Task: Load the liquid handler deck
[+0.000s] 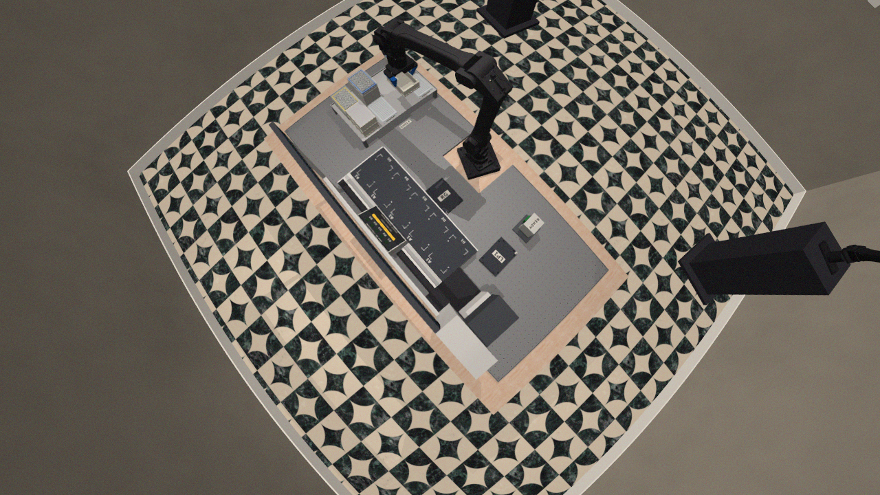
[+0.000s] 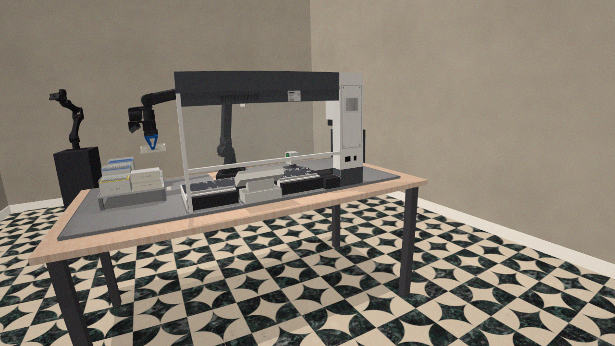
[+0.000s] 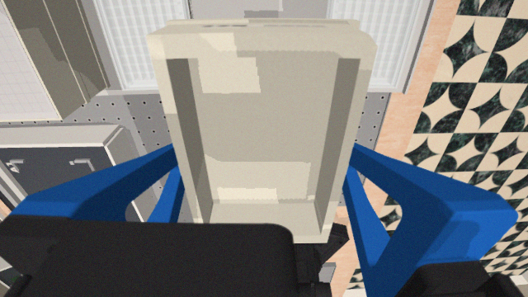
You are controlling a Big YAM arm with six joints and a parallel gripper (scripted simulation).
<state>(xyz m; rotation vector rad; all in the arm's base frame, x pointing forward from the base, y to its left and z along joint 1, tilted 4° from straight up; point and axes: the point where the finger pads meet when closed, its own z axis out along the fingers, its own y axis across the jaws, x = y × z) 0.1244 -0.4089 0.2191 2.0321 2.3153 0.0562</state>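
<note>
My gripper [image 3: 263, 148] is shut on a cream one-well reservoir [image 3: 264, 124], its blue fingers on the two long sides. The reservoir is open, empty and level. It hangs well above the SHELF [image 2: 131, 189] near the shelf's end closest to the arm, as the exterior view shows [image 2: 153, 148]. The top view shows the gripper [image 1: 399, 75] and reservoir [image 1: 406, 83] over the shelf [image 1: 386, 99]. The dark deck [image 1: 412, 212] with positions D1 to D5 holds nothing. Lid park LP1 [image 1: 500, 253] is bare. I cannot read the reservoir's label.
On the shelf stand two tip racks [image 1: 363, 82] [image 1: 344, 98], stacked blocks [image 1: 364, 119] and flat white plates [image 1: 381, 109] [image 1: 424, 91]. The regrip nest RG [image 1: 445, 199] sits beside the arm's base. The READY key [image 1: 530, 224] stands farther along. The handler's gantry frame [image 2: 258, 88] spans the deck.
</note>
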